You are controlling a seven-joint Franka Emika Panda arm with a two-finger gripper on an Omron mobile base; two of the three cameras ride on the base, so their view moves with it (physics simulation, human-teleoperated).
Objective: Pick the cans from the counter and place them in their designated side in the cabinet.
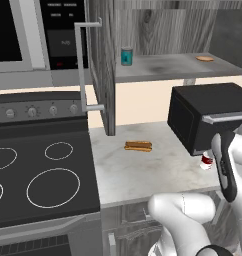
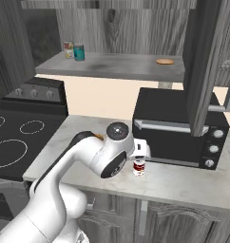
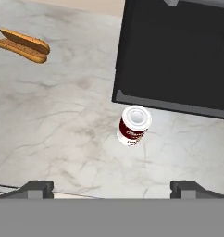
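The claw (image 3: 112, 187) is held with fingers wide apart above the red can (image 3: 133, 125), which is stood upright on the worktop (image 3: 63, 129) just ahead, while the teal can (image 1: 126, 56) is kept upright on the cabinet shelf (image 1: 168, 67) far beyond.

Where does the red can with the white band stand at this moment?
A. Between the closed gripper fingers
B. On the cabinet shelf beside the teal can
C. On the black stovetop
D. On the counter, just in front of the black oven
D: the red can stands upright on the counter, close in front of the black oven, with the open gripper above it and not touching it.
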